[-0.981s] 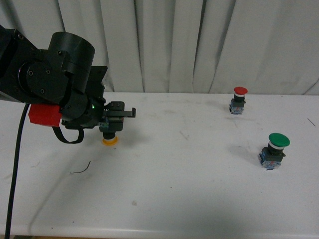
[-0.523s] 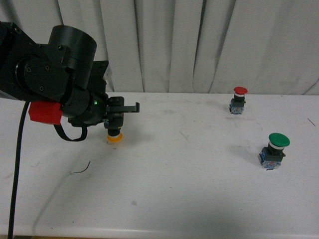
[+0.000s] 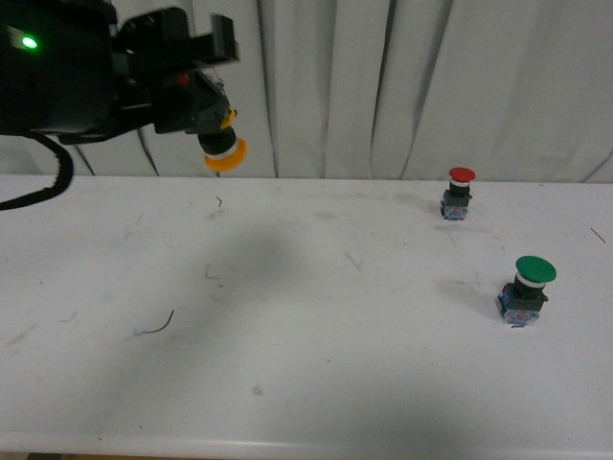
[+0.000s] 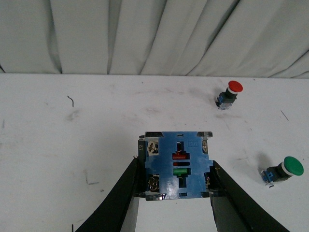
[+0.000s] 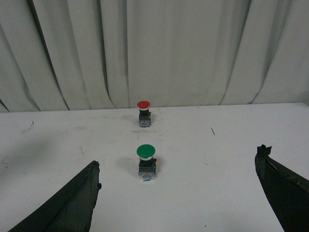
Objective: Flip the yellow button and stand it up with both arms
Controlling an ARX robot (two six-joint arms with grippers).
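High above the table's far left, the yellow button [image 3: 224,149] hangs with its orange cap pointing down and to the right, my left gripper [image 3: 206,105] shut on it. In the left wrist view its blue contact block [image 4: 177,165] faces the camera, clamped between the two black fingers [image 4: 126,188]. My right gripper [image 5: 176,193] is open with nothing between its fingers, and the right arm is out of the front view.
A red-capped button [image 3: 458,193] stands upright at the back right of the white table [image 3: 316,345]. A larger green-capped button [image 3: 528,288] stands nearer on the right. White curtains hang behind. A small dark wire scrap [image 3: 156,326] lies at the front left.
My left gripper has lifted the yellow button from just above the table to well above it, and the cap now tilts to the right. The red and green buttons have not moved.
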